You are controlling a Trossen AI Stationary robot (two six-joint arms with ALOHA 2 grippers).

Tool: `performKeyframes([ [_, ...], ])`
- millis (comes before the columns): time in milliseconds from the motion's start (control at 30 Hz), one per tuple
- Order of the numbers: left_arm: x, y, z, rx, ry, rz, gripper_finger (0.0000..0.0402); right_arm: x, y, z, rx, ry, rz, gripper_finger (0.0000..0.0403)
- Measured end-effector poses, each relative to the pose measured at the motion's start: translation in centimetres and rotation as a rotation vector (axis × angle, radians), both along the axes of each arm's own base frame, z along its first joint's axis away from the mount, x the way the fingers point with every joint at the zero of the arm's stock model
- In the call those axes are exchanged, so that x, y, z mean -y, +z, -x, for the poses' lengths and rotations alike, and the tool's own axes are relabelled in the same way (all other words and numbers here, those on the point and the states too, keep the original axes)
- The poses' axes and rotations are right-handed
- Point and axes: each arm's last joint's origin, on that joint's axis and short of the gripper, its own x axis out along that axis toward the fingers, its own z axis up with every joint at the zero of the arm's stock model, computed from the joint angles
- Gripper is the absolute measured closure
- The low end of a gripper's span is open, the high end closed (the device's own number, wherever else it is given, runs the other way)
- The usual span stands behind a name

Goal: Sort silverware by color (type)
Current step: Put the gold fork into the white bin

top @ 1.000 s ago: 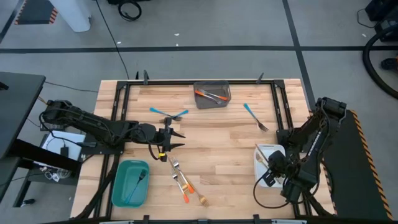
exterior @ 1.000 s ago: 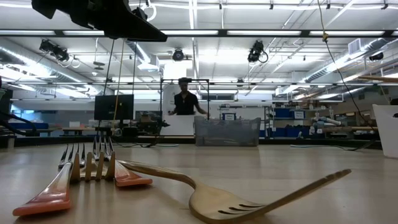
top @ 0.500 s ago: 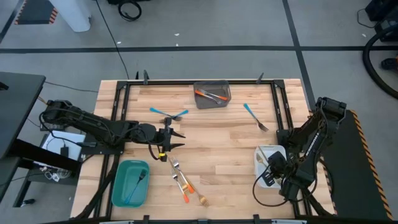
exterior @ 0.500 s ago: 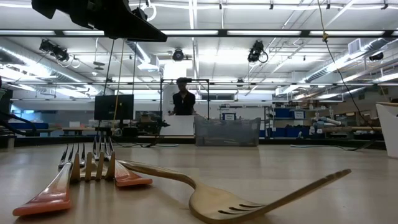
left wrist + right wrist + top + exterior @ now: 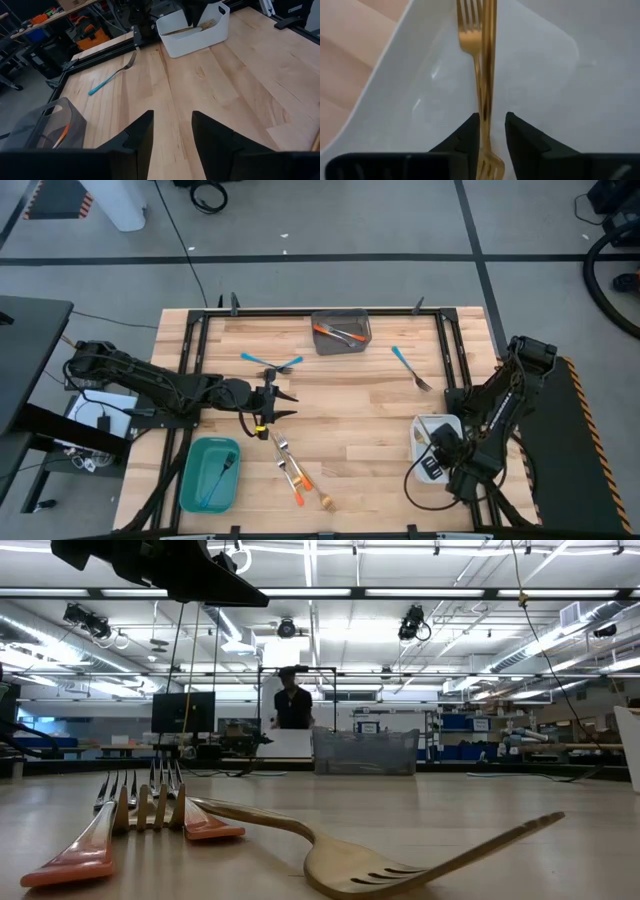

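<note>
Looking down on the counter (image 5: pixel 340 405), we take the white bin (image 5: pixel 431 432) as our landmark. Our right jaws (image 5: pixel 492 131) hang right over its inside, slightly parted, with gold forks (image 5: pixel 481 60) between the tips; we cannot tell if they grip. Our left jaws (image 5: pixel 285 403) wait well apart from that bin toward mid-counter, spread and empty. Farther from the bin lie crossed blue pieces (image 5: pixel 270 363), a blue fork (image 5: pixel 410 367), orange-handled pieces (image 5: pixel 292 470), a grey bin (image 5: pixel 341 332) and a teal bin (image 5: pixel 208 473).

Bright, even ceiling strip lighting (soft shadows); near cutlery slightly blurred.
</note>
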Motion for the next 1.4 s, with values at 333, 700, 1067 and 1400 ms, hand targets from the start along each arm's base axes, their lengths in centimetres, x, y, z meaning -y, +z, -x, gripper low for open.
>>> performKeyframes([
  [333, 0.0, 0.0, 0.0, 0.0, 0.0, 0.0, 0.026, 1.2, 0.2, -0.8, 0.059, 0.029, 0.126, 0.0283],
  [700, 0.0, 0.0, 0.0, 0.0, 0.002, 0.005, 0.026, 2.1, -0.7, -1.3, 0.024, 0.015, 0.122, 0.0371],
  [1067, 0.0, 0.1, 0.0, 0.008, 0.002, 0.007, 0.026, 2.3, 2.3, -2.8, -0.082, 0.034, -0.048, 0.0358],
  [1400, 0.0, 0.1, 0.0, 0.009, 0.001, 0.008, 0.026, 3.2, 2.4, -3.7, -0.201, 0.11, -0.145, 0.0361],
])
